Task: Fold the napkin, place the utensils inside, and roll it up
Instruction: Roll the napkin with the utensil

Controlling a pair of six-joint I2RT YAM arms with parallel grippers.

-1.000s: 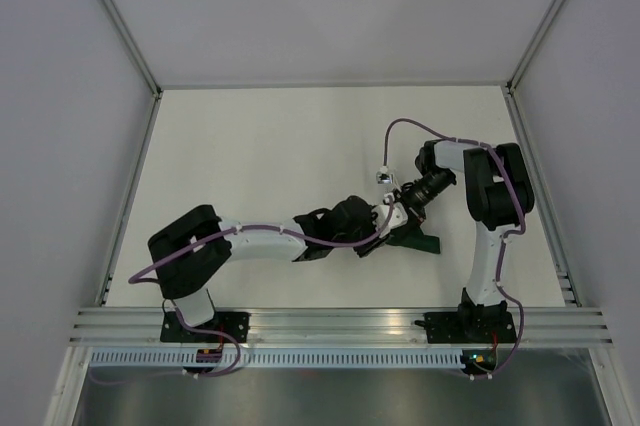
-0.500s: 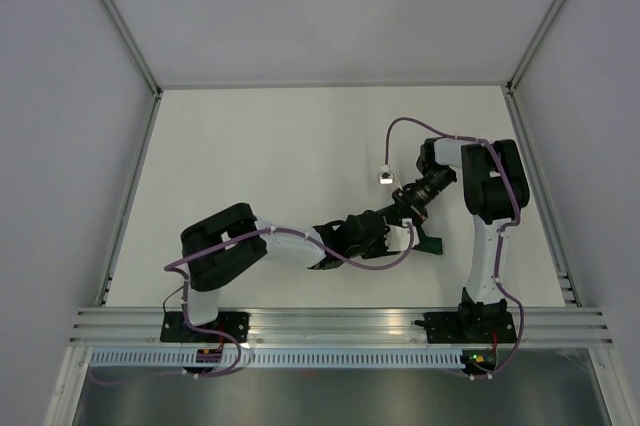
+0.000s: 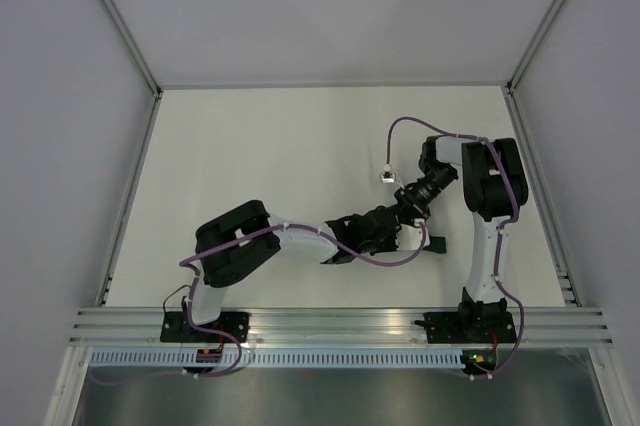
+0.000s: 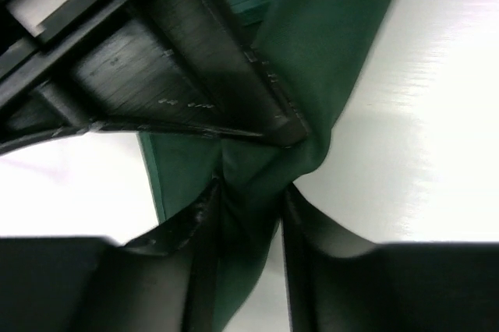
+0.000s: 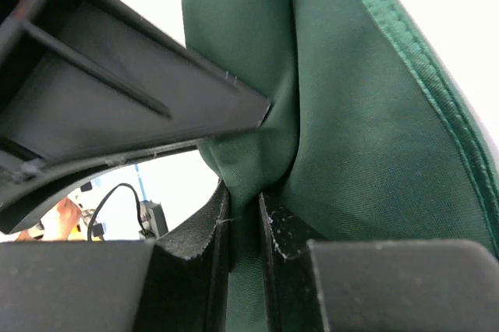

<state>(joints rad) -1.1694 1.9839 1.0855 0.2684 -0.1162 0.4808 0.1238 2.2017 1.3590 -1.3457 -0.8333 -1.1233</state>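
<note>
The left gripper (image 4: 249, 219) pinches a bunched fold of the dark green napkin (image 3: 433, 243) between its 2 fingers, and the right gripper (image 5: 242, 207), jaws narrow, clamps another fold, all just left of the right arm (image 3: 483, 256).

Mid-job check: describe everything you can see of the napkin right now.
The napkin is dark green woven cloth with a slight sheen and a stitched hem along one edge. It is bunched into soft folds, not flat. The right gripper pinches one fold tightly; the left gripper grips another bunch close by. From above only a small green corner shows against the white table, right of centre; the grippers hide the rest.
</note>
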